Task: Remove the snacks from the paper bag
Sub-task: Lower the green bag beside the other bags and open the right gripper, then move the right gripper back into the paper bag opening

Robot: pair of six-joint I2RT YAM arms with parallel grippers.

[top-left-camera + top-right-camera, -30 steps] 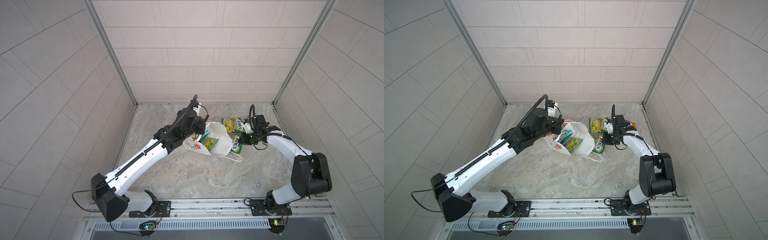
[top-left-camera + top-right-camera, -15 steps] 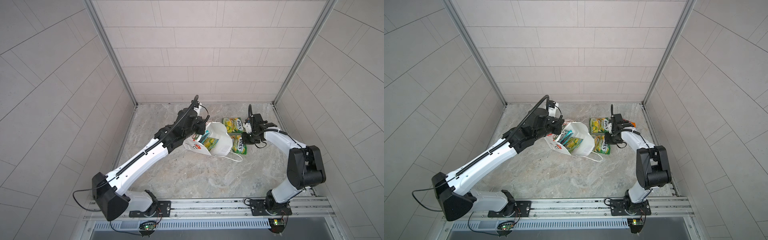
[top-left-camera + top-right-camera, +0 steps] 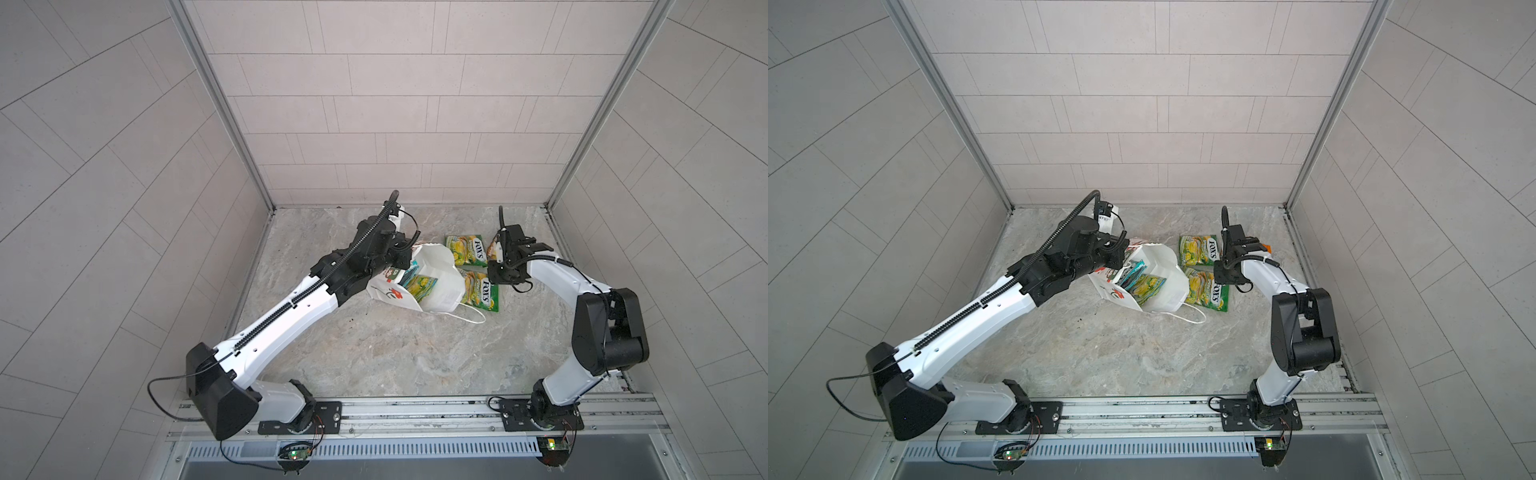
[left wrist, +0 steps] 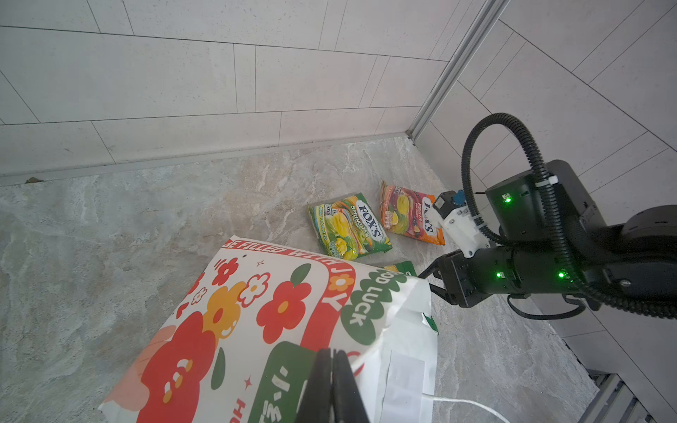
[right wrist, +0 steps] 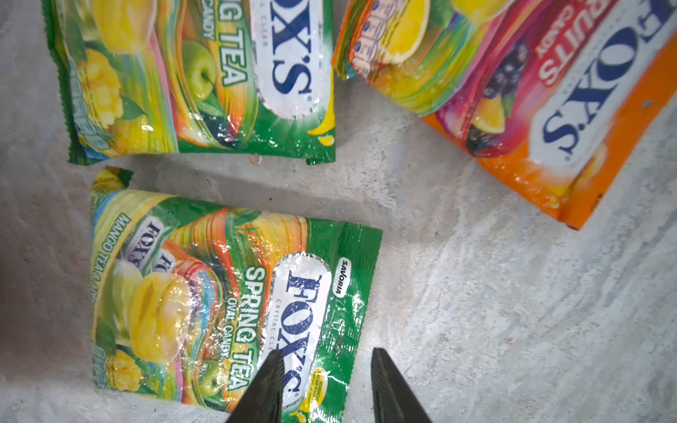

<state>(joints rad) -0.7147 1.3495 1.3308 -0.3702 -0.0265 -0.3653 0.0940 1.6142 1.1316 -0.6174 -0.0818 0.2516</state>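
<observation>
Mid-unload: two green packets (image 5: 198, 73) and an orange packet (image 5: 531, 91) lie on the worktop (image 3: 395, 353) beside the paper bag (image 3: 446, 282), with more packets (image 3: 420, 284) showing in its mouth. Left hand (image 4: 332, 354) is pressed together on the bag's rim; right hand (image 5: 326, 351) hovers spread and empty over the nearer green packet (image 5: 227, 293). Next, I reckon: right hand into the mouth, pinch one packet, no paper.

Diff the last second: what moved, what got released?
The right gripper opened and let go of the green packet, now flat on the table beside the paper bag. Unchanged: left gripper shut on the bag's rim, the other green packet and orange packet outside, snacks inside the bag.
</observation>
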